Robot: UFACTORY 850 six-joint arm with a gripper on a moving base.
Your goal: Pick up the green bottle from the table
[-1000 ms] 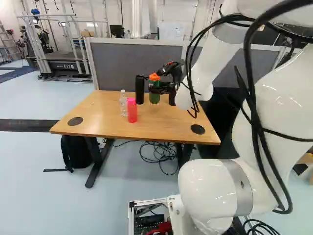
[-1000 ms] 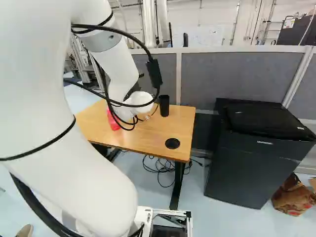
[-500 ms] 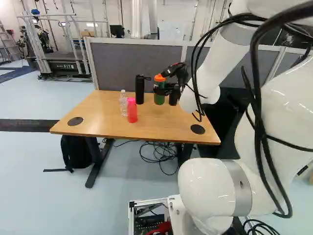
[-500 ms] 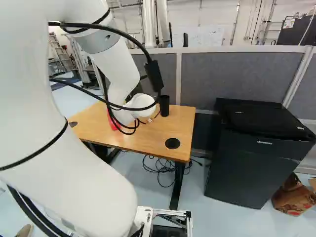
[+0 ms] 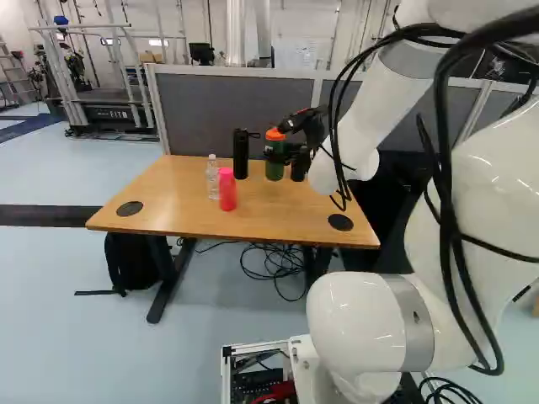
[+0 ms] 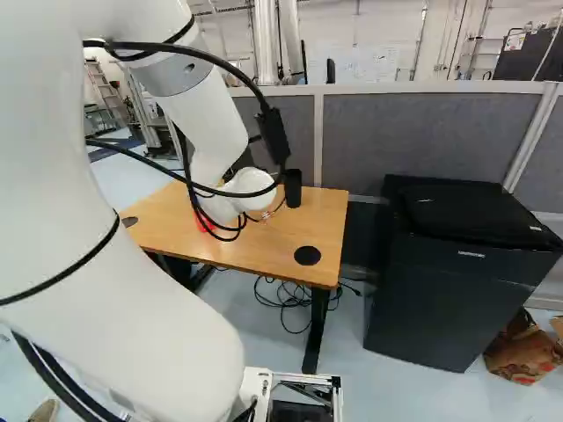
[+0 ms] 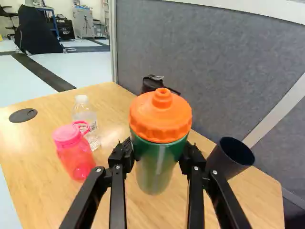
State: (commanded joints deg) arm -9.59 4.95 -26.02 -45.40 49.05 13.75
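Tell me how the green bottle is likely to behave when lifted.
The green bottle should prove stiff, as its walls show no dent where the end effector grips. Its glossy, rounded side may be slippery. Held just under the orange lid, with most of its body below, it will probably hang upright.

Grey partitions (image 5: 194, 109) divided a workroom.
A wooden table (image 5: 160, 185) stood before them on a pale blue floor (image 5: 59, 286), light gleaming off its top; a dark cabinet (image 6: 449, 290) stood at the right of the right base view, and a white wall (image 6: 378, 31) rose beyond.
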